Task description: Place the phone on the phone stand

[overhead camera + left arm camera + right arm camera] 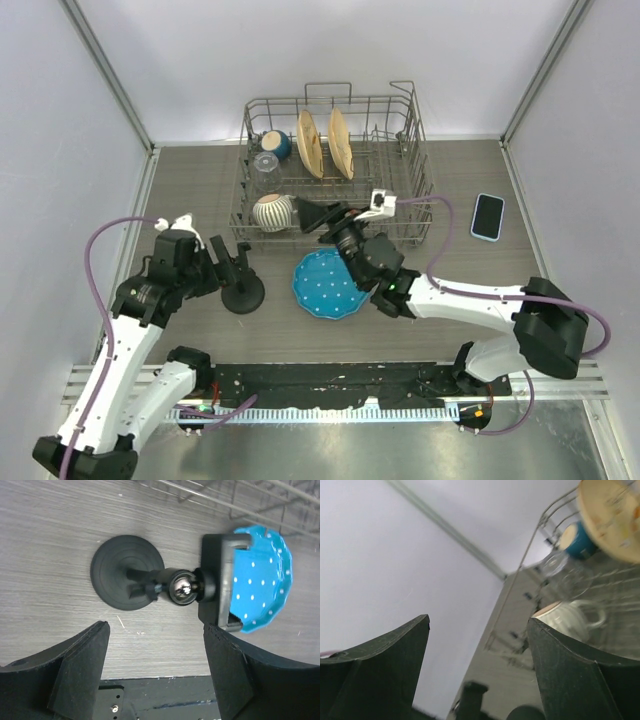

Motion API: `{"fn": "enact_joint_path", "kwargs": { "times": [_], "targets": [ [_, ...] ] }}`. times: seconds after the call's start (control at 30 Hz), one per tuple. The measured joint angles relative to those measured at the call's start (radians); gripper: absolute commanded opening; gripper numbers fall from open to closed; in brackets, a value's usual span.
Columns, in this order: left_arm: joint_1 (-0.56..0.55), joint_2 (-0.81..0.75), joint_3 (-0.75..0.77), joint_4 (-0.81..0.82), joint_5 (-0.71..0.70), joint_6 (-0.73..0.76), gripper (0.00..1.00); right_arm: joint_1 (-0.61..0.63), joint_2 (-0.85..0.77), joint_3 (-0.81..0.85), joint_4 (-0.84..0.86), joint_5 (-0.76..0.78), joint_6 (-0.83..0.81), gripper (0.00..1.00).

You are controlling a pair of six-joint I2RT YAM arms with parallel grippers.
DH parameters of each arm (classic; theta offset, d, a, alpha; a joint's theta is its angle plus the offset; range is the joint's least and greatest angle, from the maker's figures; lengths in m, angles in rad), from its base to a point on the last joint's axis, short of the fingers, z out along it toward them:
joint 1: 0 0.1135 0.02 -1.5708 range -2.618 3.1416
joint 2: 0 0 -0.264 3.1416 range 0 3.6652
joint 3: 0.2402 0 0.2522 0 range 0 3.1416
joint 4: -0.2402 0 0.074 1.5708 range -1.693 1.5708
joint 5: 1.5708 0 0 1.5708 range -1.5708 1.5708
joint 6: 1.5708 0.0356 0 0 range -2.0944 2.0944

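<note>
The phone (488,217), light blue rim and dark face, lies flat on the table at the far right, away from both grippers. The black phone stand (243,291) stands on its round disc base left of centre. The left wrist view shows its base (127,572), ball joint and cradle (220,582), empty. My left gripper (228,258) is open and empty right beside the stand; in its own view (155,630) the stand lies just beyond the fingertips. My right gripper (318,218) is open and empty, raised near the rack's front, pointing left (477,625).
A wire dish rack (400,120) at the back holds two plates (325,143), a blue cup (277,145), a glass and a ribbed white mug (272,212). A blue dotted plate (326,284) lies between stand and right arm, also visible in the left wrist view (260,577).
</note>
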Motion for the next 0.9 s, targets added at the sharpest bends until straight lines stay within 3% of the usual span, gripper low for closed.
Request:
{"fn": "enact_joint_path", "kwargs": {
  "times": [0.3,0.6,0.87,0.9],
  "targets": [
    [-0.3,0.113,0.109,0.016,-0.192,-0.003,0.85,-0.176,-0.099,-0.075,-0.066,-0.012,-0.102,0.84],
    [-0.349,0.171,0.158,0.012,-0.249,-0.047,0.9,-0.233,-0.129,-0.076,-0.121,-0.042,-0.134,0.84],
    [-0.404,0.323,0.229,-0.029,-0.375,-0.09,0.79,-0.244,-0.129,-0.076,-0.151,-0.079,-0.137,0.84],
    [-0.405,0.328,0.229,-0.031,-0.38,-0.087,0.74,-0.245,-0.129,-0.076,-0.156,-0.082,-0.138,0.84]
  ]
}}
